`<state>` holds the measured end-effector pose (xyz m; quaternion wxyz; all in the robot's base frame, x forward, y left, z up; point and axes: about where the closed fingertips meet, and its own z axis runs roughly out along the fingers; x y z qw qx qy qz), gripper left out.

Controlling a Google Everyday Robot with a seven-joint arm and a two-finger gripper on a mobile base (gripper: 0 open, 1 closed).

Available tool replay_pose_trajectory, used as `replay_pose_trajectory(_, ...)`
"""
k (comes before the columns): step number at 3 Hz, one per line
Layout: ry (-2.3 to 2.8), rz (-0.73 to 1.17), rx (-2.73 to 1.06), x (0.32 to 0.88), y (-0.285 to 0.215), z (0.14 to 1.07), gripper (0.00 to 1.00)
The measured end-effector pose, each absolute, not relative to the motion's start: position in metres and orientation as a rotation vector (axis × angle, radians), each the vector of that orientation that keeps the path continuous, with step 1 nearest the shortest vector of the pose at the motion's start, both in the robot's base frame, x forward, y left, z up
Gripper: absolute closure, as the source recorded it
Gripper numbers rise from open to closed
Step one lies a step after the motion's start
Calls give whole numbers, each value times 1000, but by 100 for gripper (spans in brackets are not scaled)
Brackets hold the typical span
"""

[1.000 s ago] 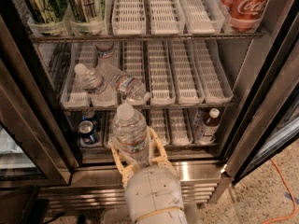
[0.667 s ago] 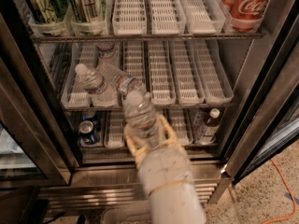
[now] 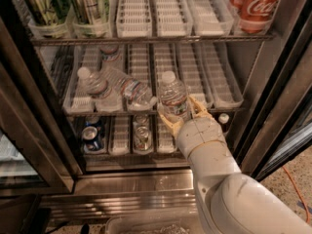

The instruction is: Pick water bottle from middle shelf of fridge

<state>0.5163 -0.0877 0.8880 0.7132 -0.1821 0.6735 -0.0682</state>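
My arm (image 3: 217, 167): smooth off-white shells, namely a blocky wrist housing, a cylindrical forearm and a broad rounded segment nearest my camera, parted by thin dark seams. Pincer (image 3: 178, 112), at the arm's far end, mid-view: two pale yellow-tan fingers (image 3: 199, 110).

Speckled terrazzo floor (image 3: 305, 171) at lower right — an orange cable (image 3: 296, 191) crosses it.

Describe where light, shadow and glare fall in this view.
Camera view: the middle shelf has brightly lit white trays; the cans below sit in shadow; a soft sheen lies on the steel base; the gripper, holding the water bottle before the middle shelf, is evenly lit.
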Motion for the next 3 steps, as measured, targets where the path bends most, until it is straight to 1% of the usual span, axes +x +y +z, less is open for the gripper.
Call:
replay_pose_trajectory(1,1499,-121,-445,519,-92,892,100)
replay_pose_trajectory(2,1477,-40,-491,515,-72,895,100)
replay_pose_trajectory(3,1476,-41,-492,515,-72,896,100)
